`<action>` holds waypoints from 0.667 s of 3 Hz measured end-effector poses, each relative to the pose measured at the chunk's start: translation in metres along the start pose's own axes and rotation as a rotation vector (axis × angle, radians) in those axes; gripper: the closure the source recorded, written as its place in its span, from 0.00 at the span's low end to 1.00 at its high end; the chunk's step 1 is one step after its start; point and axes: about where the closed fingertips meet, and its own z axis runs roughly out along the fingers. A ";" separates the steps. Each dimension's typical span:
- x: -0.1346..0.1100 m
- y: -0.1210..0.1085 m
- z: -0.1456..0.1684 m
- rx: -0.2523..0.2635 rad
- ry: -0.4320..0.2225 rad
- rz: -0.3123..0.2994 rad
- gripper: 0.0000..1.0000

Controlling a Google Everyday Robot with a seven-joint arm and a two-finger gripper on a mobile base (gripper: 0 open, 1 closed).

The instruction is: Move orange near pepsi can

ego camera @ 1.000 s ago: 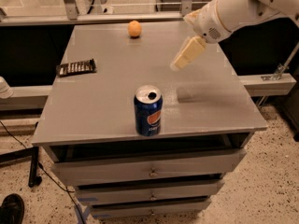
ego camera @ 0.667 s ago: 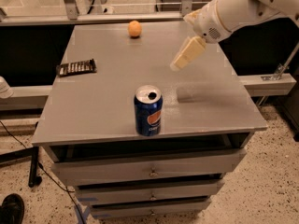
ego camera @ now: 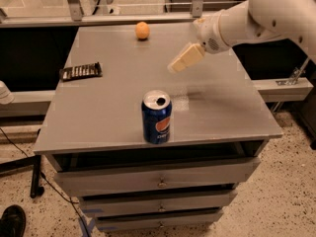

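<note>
The orange (ego camera: 142, 30) sits at the far edge of the grey table top (ego camera: 98, 107), near its middle. The pepsi can (ego camera: 157, 116) stands upright near the front edge, blue with a round logo and a silver top. My gripper (ego camera: 174, 68) hangs above the table's middle right, on a white arm that comes in from the upper right. It is above and behind the can, and to the right of and nearer than the orange. It holds nothing that I can see.
A flat dark snack bar (ego camera: 80, 71) lies at the table's left edge. The table is a drawer cabinet with several drawers (ego camera: 158, 177). A rail with posts (ego camera: 74, 6) runs behind it. A shoe (ego camera: 11, 222) is on the floor at the lower left.
The gripper has moved a little to the left and toward the far side. The orange, can and snack bar have not moved.
</note>
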 end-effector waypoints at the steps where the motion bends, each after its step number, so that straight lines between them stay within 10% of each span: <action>1: -0.005 -0.021 0.044 0.068 -0.112 0.101 0.00; 2: -0.012 -0.052 0.088 0.108 -0.208 0.154 0.00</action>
